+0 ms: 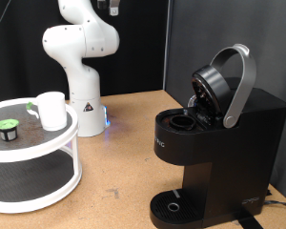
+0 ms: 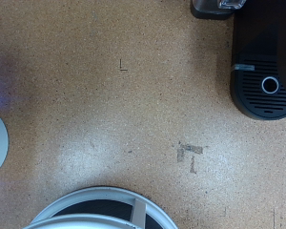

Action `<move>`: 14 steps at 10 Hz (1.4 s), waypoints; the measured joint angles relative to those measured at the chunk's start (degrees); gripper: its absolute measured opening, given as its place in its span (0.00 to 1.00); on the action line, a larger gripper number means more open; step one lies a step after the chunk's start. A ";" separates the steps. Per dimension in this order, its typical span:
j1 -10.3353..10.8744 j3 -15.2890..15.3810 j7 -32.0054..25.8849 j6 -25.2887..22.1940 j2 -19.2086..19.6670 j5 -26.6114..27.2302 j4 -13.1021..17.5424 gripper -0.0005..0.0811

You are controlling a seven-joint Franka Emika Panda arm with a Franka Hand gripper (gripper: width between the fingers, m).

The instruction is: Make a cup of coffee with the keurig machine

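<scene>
The black keurig machine (image 1: 219, 143) stands at the exterior view's right with its grey lid handle (image 1: 240, 81) raised and the pod chamber (image 1: 184, 121) open. Its round drip tray (image 1: 172, 205) is bare. The white cup (image 1: 51, 110) stands on the top tier of a white round stand (image 1: 33, 143) at the exterior view's left, next to a small green-topped pod (image 1: 6, 125). The arm rises out of the top of the exterior view. A dark piece of the gripper (image 2: 219, 8) shows at the wrist view's edge, high above the table beside the machine (image 2: 267, 86). It holds nothing that I can see.
The white robot base (image 1: 81, 100) stands behind the stand, with a blue light at its foot. The brown cork-like tabletop (image 1: 124, 143) stretches between stand and machine. The stand's rim (image 2: 100, 205) shows in the wrist view. A dark curtain hangs behind.
</scene>
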 joint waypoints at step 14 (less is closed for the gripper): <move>-5.20 -16.75 -15.51 -2.30 -1.55 -9.84 0.39 0.99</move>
